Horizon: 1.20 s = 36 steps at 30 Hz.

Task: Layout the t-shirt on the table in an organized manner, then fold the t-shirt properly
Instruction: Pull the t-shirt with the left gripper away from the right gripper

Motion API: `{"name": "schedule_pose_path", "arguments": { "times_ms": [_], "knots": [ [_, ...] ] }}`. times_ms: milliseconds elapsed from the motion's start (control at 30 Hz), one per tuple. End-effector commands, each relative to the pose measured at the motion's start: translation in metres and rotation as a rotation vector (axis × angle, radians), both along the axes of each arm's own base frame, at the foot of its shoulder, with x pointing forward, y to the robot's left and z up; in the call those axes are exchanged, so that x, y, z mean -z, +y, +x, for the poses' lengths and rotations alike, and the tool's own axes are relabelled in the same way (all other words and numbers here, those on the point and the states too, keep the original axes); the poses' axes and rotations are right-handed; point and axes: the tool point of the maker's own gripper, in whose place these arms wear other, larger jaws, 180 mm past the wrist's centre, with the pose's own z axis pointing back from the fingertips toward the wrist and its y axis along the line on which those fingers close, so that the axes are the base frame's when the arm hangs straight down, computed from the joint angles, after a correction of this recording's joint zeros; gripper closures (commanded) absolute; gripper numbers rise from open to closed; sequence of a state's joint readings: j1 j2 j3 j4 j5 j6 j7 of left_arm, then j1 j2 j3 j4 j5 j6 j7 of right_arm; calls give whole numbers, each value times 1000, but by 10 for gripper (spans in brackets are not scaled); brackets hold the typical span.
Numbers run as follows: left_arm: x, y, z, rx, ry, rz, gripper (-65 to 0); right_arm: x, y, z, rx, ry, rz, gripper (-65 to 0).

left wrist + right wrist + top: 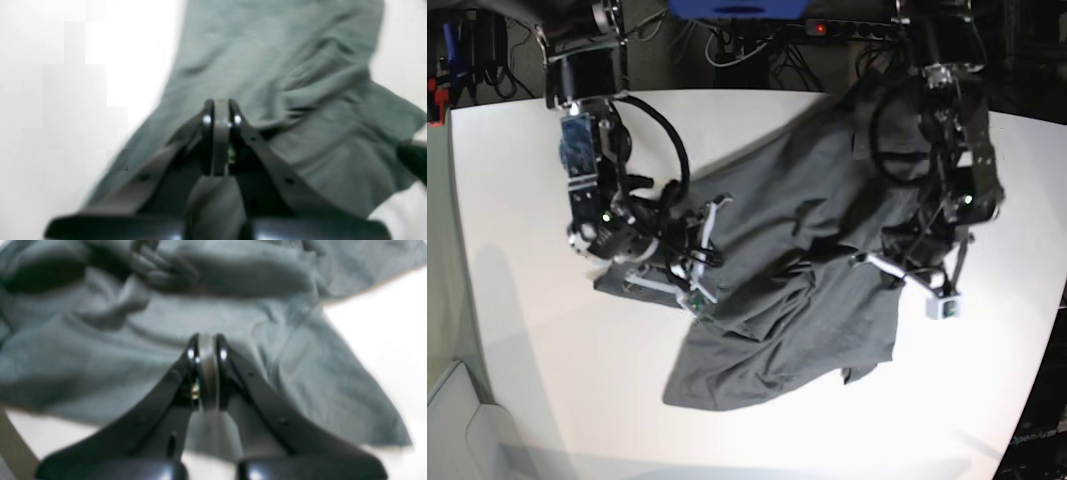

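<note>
The t-shirt (797,290) lies rumpled across the white tabletop (517,330), so the laying-out step is in hand. Both the left gripper (221,111) and right gripper (206,346) seem, despite blur, to have their fingers clamped on cloth. Next: draw the fabric apart and flat.

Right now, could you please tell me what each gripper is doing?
Left gripper: shut on the t-shirt.
Right gripper: shut on the t-shirt.
</note>
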State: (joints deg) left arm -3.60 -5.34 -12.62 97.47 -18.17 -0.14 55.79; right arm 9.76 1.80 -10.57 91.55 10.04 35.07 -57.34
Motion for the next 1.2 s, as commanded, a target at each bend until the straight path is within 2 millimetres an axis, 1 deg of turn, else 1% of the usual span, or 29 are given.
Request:
{"name": "schedule_pose_path", "arguments": {
  "times_ms": [0, 33, 100, 200, 300, 400, 433, 567, 600, 633, 700, 767, 833, 967, 1067, 1133, 1167],
  "knots": [
    [-9, 0, 14, 3, -31, 5, -2, -15, 5, -1, -9, -47, 31, 0],
    [-5, -5, 25, 17, -14, -2, -2, -12, 2, -12, -10, -40, 22, 0],
    [-4, -10, 50, 25, -6, -13, -1, -5, 6, -31, -13, -19, 35, 0],
    [2, -8, 79, 3, -30, -19, -1, 7, 12, -53, -17, 27, 51, 0],
    [14, 3, 93, -39, -45, -19, -1, 16, 14, -64, -13, 63, 60, 0],
    [30, 10, 98, -68, -41, -16, -1, 16, 15, -66, -12, 60, 68, 0],
    [36, 19, 96, -82, -35, -3, -1, 17, 14, -66, -11, 61, 65, 0],
    [66, 33, 88, -120, 2, 10, -1, 17, 12, -66, -11, 61, 57, 0],
    [71, 40, 86, -129, 9, 20, -1, 17, 11, -66, -11, 62, 54, 0],
    [75, 53, 82, -143, 20, 39, -1, 17, 11, -66, -11, 64, 52, 0],
    [85, 73, 71, -161, 50, 70, -1, 18, 11, -66, -11, 65, 53, 0],
    [86, 95, 67, -179, 62, 104, -1, 18, 9, -66, -11, 63, 48, 0],
    [88, 124, 54, -200, 80, 150, -1, 18, 9, -66, -11, 63, 48, 0],
    [91, 173, 28, -250, 115, 220, -1, 17, 11, -66, -11, 64, 53, 0],
    [94, 209, 1, -358, 131, 194, -1, 17, 11, -66, -11, 64, 55, 0],
    [90, 235, -16, -454, 118, 168, -1, 17, 11, -66, -11, 63, 56, 0],
    [86, 244, -22, -485, 105, 166, -1, 17, 11, -66, -11, 61, 55, 0]
  ]
}}
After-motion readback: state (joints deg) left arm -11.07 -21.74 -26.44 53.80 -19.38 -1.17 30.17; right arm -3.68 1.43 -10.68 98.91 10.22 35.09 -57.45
